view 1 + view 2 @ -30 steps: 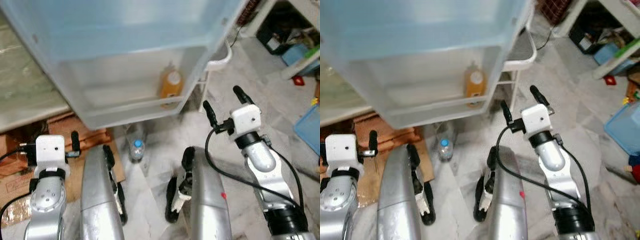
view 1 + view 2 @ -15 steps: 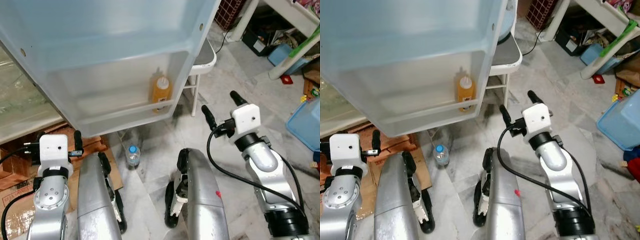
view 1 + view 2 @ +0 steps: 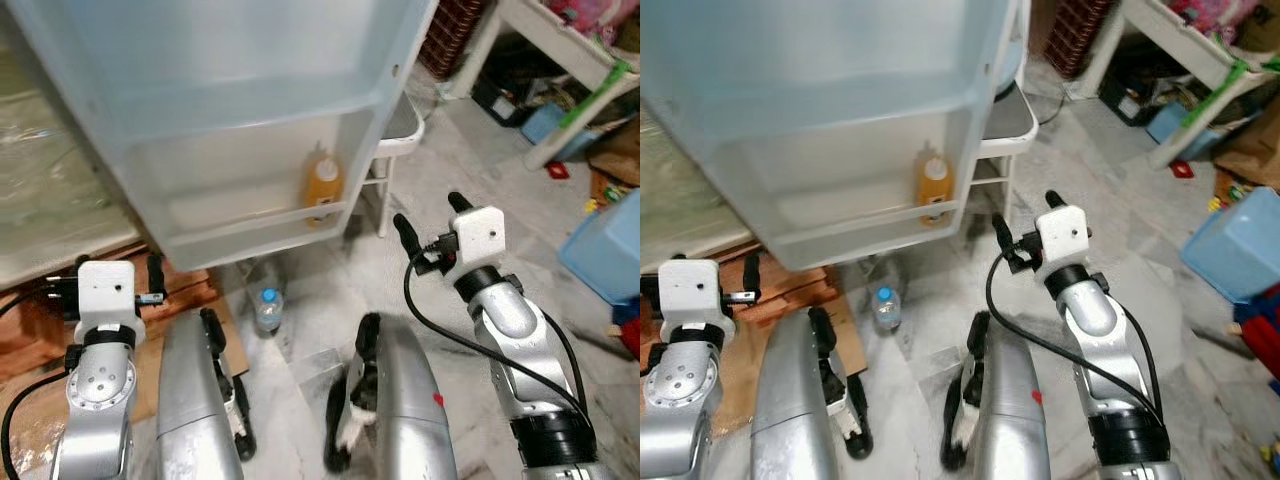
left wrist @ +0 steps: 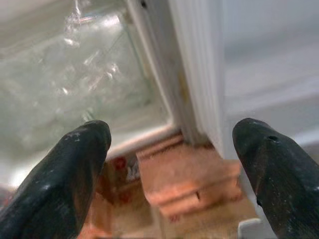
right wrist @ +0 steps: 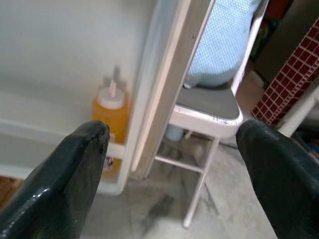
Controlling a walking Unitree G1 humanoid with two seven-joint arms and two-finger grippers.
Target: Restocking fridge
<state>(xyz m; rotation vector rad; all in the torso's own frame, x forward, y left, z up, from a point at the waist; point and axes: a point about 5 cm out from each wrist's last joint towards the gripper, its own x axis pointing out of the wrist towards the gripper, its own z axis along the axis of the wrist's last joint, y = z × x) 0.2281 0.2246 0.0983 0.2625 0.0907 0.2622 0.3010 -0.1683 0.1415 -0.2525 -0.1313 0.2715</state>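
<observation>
A white metal chair [image 3: 1006,125] stands on the marble floor [image 3: 330,290] at about one o'clock. A blue bin [image 3: 1237,247] sits at three o'clock, cardboard boxes [image 3: 30,340] at nine, and a cluttered white shelf [image 3: 560,60] at two.

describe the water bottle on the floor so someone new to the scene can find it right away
Start at the open fridge door, whose bottom shelf holds an orange bottle. On the marble floor just below that shelf's lower edge, between the robot's two legs, stands the water bottle. It is small and clear with a blue cap, unlike the taller orange, white-capped one up in the door.
</observation>
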